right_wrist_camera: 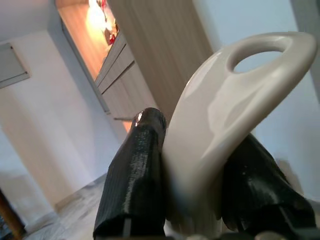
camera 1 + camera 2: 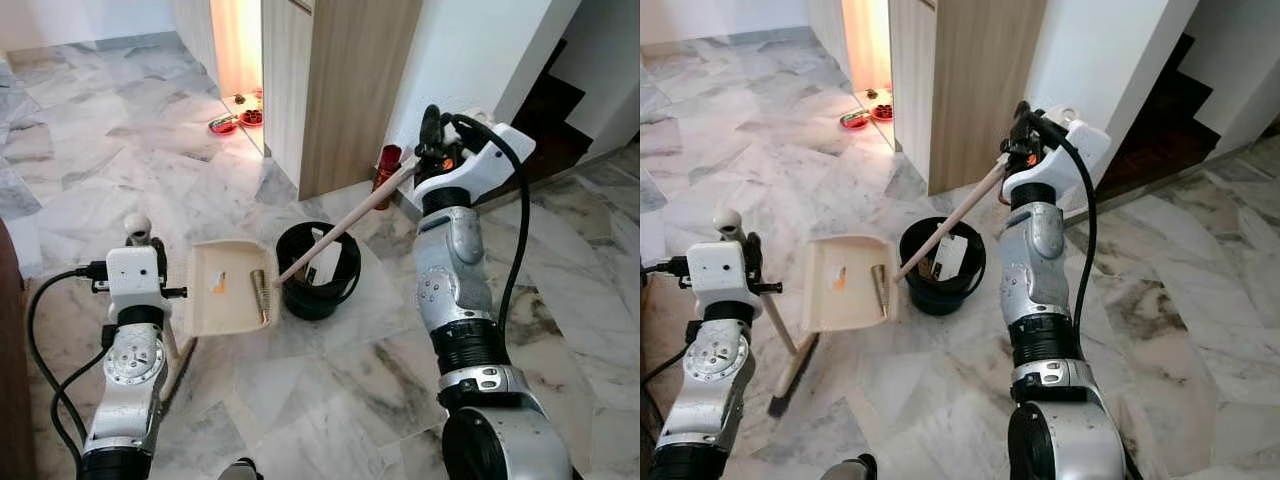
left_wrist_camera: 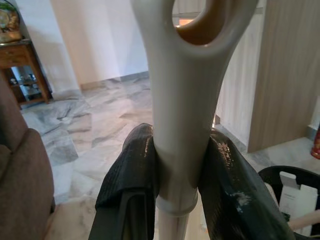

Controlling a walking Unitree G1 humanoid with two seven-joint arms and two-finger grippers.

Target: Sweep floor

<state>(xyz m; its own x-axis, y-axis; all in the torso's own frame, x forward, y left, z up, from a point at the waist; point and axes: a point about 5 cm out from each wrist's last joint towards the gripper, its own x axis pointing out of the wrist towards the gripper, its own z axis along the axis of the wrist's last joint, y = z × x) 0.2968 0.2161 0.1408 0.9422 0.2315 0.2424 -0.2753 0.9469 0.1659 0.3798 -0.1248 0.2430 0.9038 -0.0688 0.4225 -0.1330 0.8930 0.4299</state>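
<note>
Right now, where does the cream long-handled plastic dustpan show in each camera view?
Left eye view: the cream long-handled plastic dustpan is tipped up left of centre, beside the round black bin.
Right eye view: the same, left of centre.
Left wrist view: a bit of its stick by the bin.
Right wrist view: its looped handle end sits between the fingers of the right gripper.
Shared landmark: the black bin.

We can read no words or numbers anywhere. The white card [image 3: 294,192] standing in the black bin [image 2: 318,270] bears dark marks, but these are too small and blurred for us to make out.
</note>
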